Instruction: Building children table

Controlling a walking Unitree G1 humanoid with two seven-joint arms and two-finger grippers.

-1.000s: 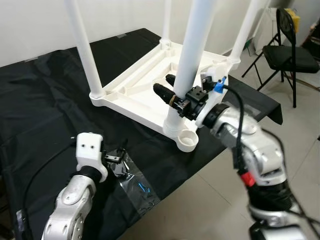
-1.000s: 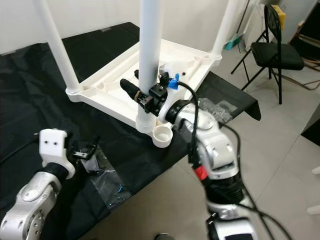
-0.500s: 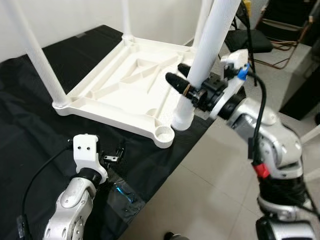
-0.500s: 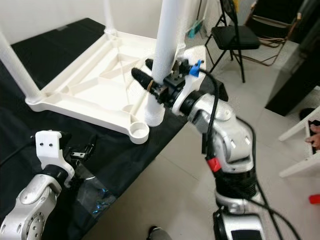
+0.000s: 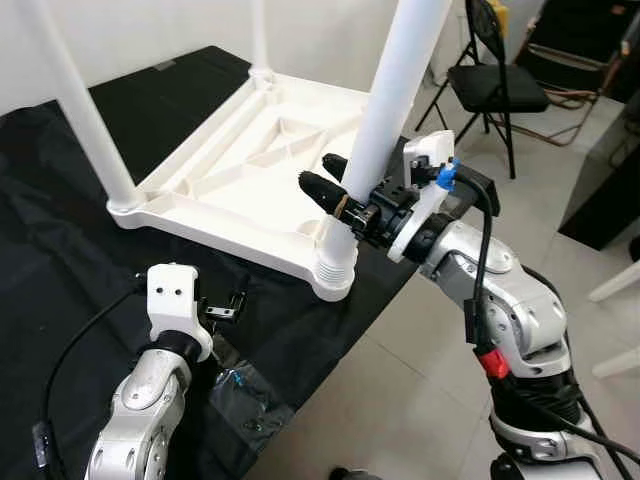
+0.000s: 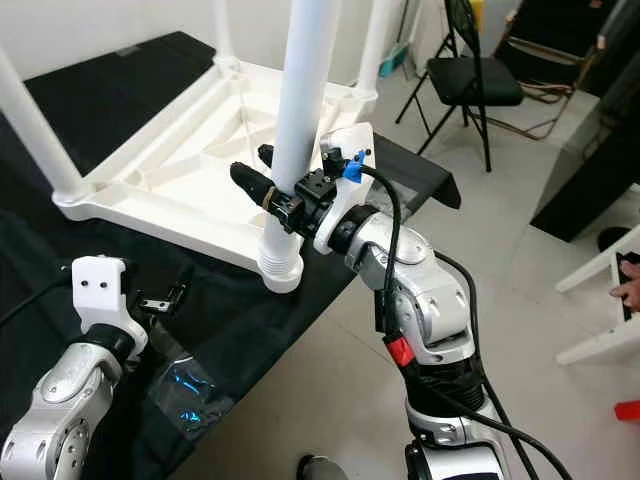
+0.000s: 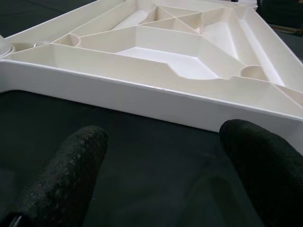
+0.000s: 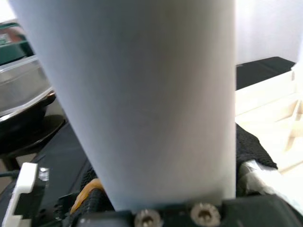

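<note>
The white children's table top [image 5: 235,175] lies upside down on the black-clothed table. One white leg [image 5: 80,110] stands at its left corner and another [image 5: 260,35] at the back. My right gripper [image 5: 324,173] is shut on a third white leg [image 5: 385,110], low on its shaft. That leg's ribbed foot sits upright on the near corner socket [image 5: 335,278]. In the right wrist view the leg [image 8: 142,94] stands between the fingers. My left gripper [image 5: 228,305] is low over the cloth in front of the table top [image 7: 165,61], open, fingertips [image 7: 71,175] apart with nothing between them.
A crumpled clear plastic bag [image 5: 250,400] lies on the cloth near the front edge, by my left arm. A black folding chair [image 5: 500,90] stands on the tiled floor to the right. The black cloth's [image 5: 60,250] edge drops off just before the held leg.
The held leg has moved from beside the near corner socket onto it and now stands there. The head camera has shifted. My left gripper has moved a little.
</note>
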